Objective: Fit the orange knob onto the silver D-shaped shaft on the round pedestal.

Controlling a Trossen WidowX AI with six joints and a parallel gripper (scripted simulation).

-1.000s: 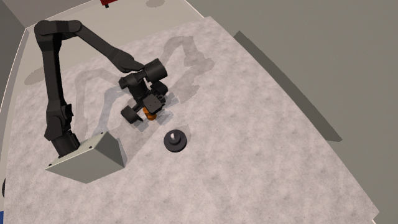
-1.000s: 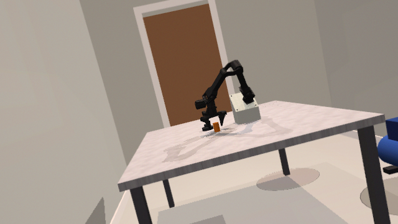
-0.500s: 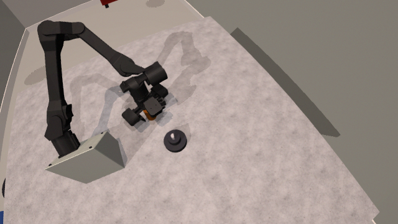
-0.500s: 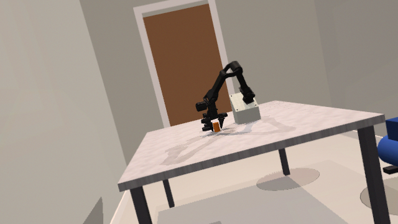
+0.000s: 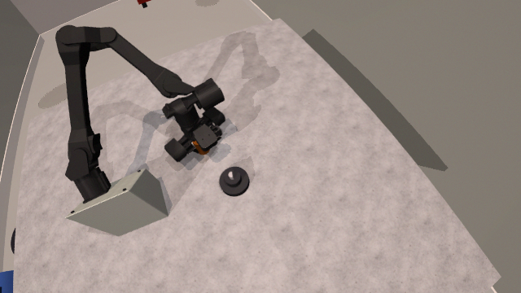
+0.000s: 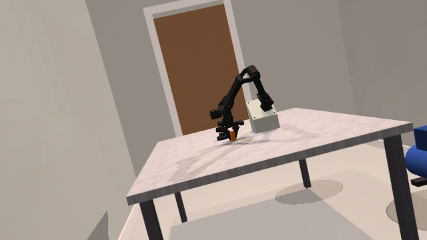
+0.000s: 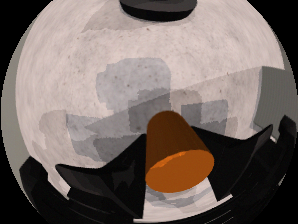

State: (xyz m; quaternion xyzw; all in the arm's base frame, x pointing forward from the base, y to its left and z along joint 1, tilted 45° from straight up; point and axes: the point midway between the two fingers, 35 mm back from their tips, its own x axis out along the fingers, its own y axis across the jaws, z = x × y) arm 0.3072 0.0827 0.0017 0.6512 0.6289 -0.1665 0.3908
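Observation:
The orange knob (image 5: pixel 201 150) (image 6: pixel 233 136) (image 7: pixel 181 171) is upright between the two black fingers, at or very near table height; its underside and hole are hidden. My gripper (image 5: pixel 199 145) (image 7: pixel 168 133) is shut on the knob, with one finger on each side of it in the wrist view. The dark round pedestal (image 5: pixel 234 191) (image 6: pixel 221 137) (image 7: pixel 158 14) stands apart from the knob, to its lower right in the top view and at the top edge of the wrist view. The silver shaft (image 5: pixel 231 175) stands up bare from its middle; its flat side is too small to make out.
The pale wedge-shaped block (image 5: pixel 122 207) (image 6: pixel 265 124) (image 7: pixel 278 95) under the arm's base stands to the lower left of the gripper in the top view. The mottled table top (image 5: pixel 326 203) (image 6: pixel 327 133) extends around the arm, its long edge to the right in the top view.

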